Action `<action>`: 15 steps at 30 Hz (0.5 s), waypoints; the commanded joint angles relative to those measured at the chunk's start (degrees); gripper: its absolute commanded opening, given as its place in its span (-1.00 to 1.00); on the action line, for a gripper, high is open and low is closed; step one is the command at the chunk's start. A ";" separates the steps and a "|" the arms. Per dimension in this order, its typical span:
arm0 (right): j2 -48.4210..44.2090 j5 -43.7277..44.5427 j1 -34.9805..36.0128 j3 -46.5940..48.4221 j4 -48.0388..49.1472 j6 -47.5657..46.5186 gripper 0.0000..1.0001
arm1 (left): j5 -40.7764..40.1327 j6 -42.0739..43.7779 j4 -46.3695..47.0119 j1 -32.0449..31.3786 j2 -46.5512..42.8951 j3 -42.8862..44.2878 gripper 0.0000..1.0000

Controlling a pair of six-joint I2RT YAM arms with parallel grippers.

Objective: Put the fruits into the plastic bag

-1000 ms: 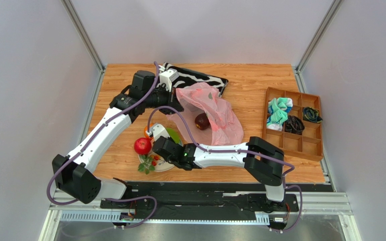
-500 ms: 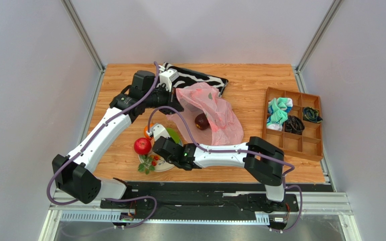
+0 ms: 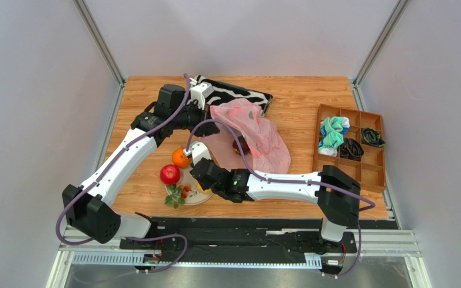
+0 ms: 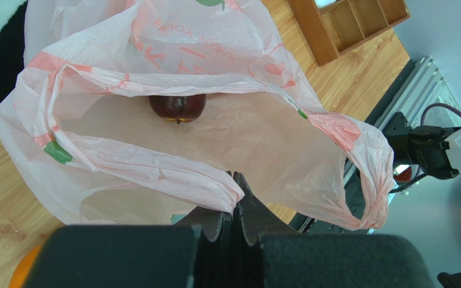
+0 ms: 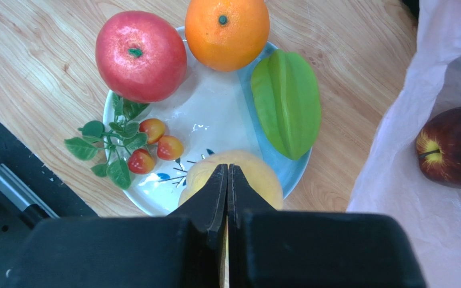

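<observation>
Plate [image 5: 212, 117]: round, blue-and-cream, standing on the wooden surface [image 3: 299, 96] near the arm bases. It is taken as the reference for all positions below.

Fruits on or at the plate:
- The red fruit [image 5: 141, 55] is seated at the left rim.
- The orange [image 5: 227, 33] is seated at the far rim, just beside the red fruit.
- The green ridged fruit [image 5: 287, 102] is laid along the right side.
- The yellow-orange fruit [image 5: 260, 174] is found at the near-right side.
- The berry sprig [image 5: 134, 147] is laid on the near-left part, with its leaves over the rim.

Plastic bag [image 4: 215, 132]: pink and translucent, spread on the surface beyond and to the right of the plate. Its mouth is held agape towards the plate. The dark maroon fruit [image 4: 177, 107] is seen lying inside it.

Left hand [image 4: 234, 180]: positioned beyond the plate. The fingers are pinched fully together on the near edge of the bag's mouth, which is lifted by them.

Right hand [image 5: 227, 171]: positioned directly over the plate. The fingers are pressed together with no gap, the tips are set over the yellow-orange fruit, and nothing is seen to be gripped.

Other items: a zebra-striped pouch [image 3: 239, 96] is noted beyond the bag, and a compartmented wooden tray [image 3: 350, 147] well to the right of the plate.
</observation>
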 commanded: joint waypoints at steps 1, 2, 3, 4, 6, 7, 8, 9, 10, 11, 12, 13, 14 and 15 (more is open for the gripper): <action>-4.20 -1.23 0.24 -2.09 2.66 1.92 -1.00 | 0.37 0.08 -0.20 -0.32 -2.28 0.34 -1.00; -4.81 -1.49 0.24 -3.05 2.92 2.10 -1.00 | 0.37 0.08 -0.20 -0.32 -2.20 0.34 -1.00; -5.43 -1.93 0.33 -3.32 3.27 2.19 -1.00 | 0.37 -0.01 -0.29 -0.32 -2.19 0.34 -1.00; -6.74 -2.11 0.33 -3.76 3.45 2.54 -1.00 | 0.37 -0.01 -0.29 -0.32 -2.19 0.43 -1.00; -8.07 -2.02 0.33 -4.72 3.71 2.71 -1.00 | 0.37 -0.01 -0.21 -0.32 -2.11 0.34 -1.00; -9.55 -2.02 0.25 -4.99 3.63 2.80 -1.00 | 0.37 -0.01 -0.20 -0.32 -2.11 0.34 -1.00; -10.17 -1.93 0.33 -5.25 3.63 2.80 -1.00 | 0.37 -0.01 -0.20 -0.32 -2.11 0.25 -1.00; -10.96 -1.67 0.33 -5.87 3.63 2.98 -1.00 | 0.37 -0.01 -0.20 -0.32 -2.11 0.34 -1.00; -11.67 -1.58 0.33 -6.22 3.71 3.07 -1.00 | 0.28 -0.01 -0.29 -0.32 -2.02 0.25 -1.00; -13.15 -1.50 0.33 -6.57 3.80 3.24 -0.99 | 0.37 -0.01 -0.21 -0.32 -2.11 0.25 -1.00; -13.87 -1.32 0.33 -7.71 4.41 3.16 -1.00 | 0.37 -0.01 -0.20 -0.32 -2.11 0.25 -1.00; -14.57 -1.32 0.33 -8.50 5.11 3.15 -1.00 | 0.37 -0.01 -0.20 -0.32 -2.11 0.25 -1.00; -16.05 -1.23 0.33 -9.12 5.73 3.24 -1.00 | 0.37 -0.01 -0.20 -0.32 -2.11 0.25 -1.00; -16.59 -0.88 0.33 -9.56 6.60 3.24 -1.00 | 0.37 -0.01 -0.20 -0.32 -2.11 0.25 -1.00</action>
